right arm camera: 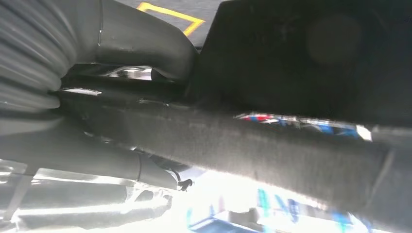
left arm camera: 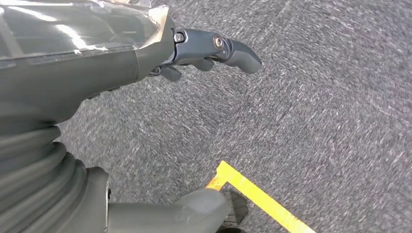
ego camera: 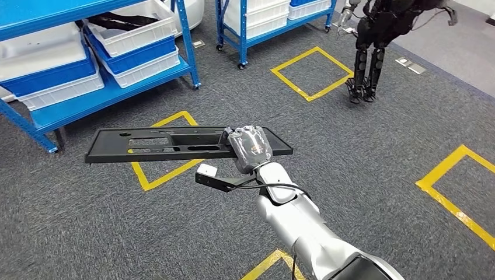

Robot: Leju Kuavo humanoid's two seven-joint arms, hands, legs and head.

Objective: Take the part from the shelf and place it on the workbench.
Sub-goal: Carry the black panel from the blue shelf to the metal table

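While the right hand (ego camera: 250,149) is gripping the long black part (ego camera: 175,144) near one end, it is jutting crosswise toward the shelf (ego camera: 111,96), level above the carpet; the left hand (left arm camera: 194,53) is hanging empty, fingers apart.

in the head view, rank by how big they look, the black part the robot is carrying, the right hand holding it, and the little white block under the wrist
1. black part, widest by far
2. right hand
3. white block, smallest

Apparent size only; all three sit at similar depth.
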